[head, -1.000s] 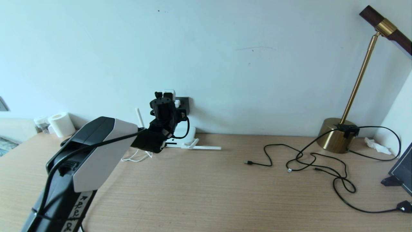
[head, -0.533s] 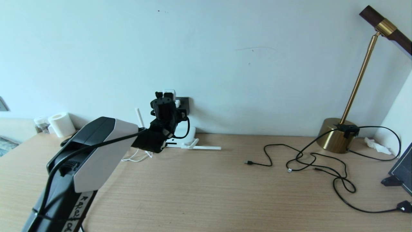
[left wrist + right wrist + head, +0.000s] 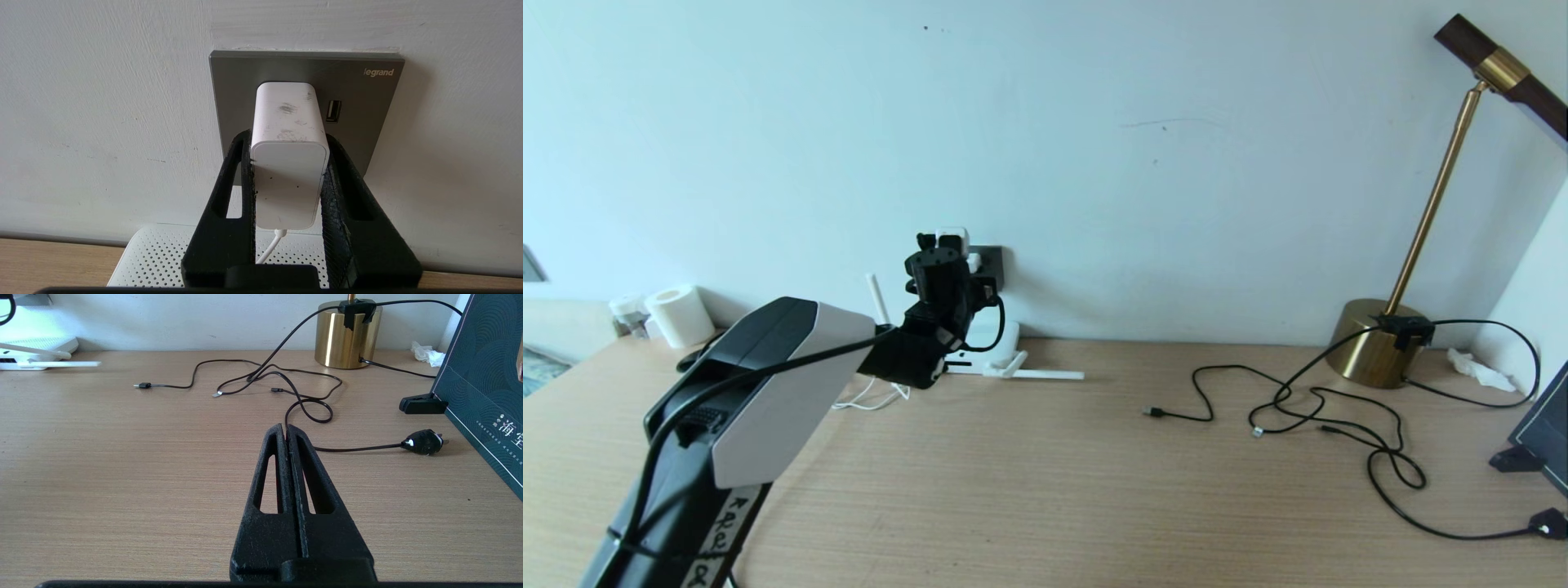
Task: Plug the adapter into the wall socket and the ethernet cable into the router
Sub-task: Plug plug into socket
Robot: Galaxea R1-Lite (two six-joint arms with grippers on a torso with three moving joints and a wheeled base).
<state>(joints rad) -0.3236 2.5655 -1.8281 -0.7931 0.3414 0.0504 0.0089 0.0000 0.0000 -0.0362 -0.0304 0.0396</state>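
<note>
While left tool clamps the adapter against the wall socket, right tool pressed together above bare desk

Desk (router, cables, lamp)

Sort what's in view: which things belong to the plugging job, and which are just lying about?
Job: adapter held by left gripper against wall socket; router.
Lying about: brass lamp, thin black cables, paper roll. Right gripper idle.

1 adapter | 1 wall socket | 1 router | 1 lamp
</note>
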